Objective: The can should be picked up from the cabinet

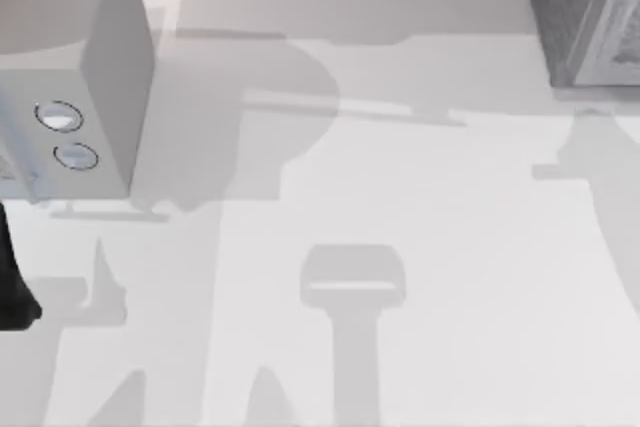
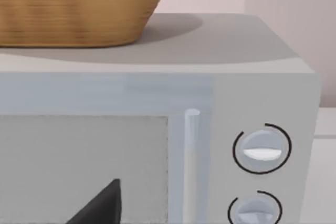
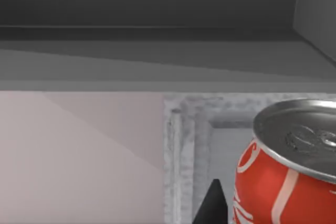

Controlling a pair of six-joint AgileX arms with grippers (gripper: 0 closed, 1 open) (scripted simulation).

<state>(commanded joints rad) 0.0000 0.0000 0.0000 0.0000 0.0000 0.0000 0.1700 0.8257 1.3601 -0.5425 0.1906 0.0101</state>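
Can: red can (image 3: 283,182) with white lettering and a shiny silver lid with a pull tab, a smooth cylinder standing upright at the lower right of the right wrist view, just in front of a pale framed panel.
Cabinet: dark grey speckled box (image 1: 590,12) with a lighter framed front panel, at the upper right corner of the top view, cut off by the frame edge.
Microwave: smooth light grey box (image 1: 100,67) with two round dials, at the upper left of the top view; the left wrist view adds a pale door window and a slim upright handle.
Basket: woven tan wicker basket (image 2: 79,9) resting on the microwave's flat top.
Tabletop: plain, pale and matte (image 1: 420,247), open through the middle between the two boxes, crossed by soft shadows.
Left arm: a dark part (image 1: 12,277) at the left edge of the top view.
Left fingers: one dark tip (image 2: 102,205) facing the microwave door; how far apart, cannot tell.
Right fingers: one dark pointed tip (image 3: 212,205) just beside the can; whether they grip it, cannot tell.
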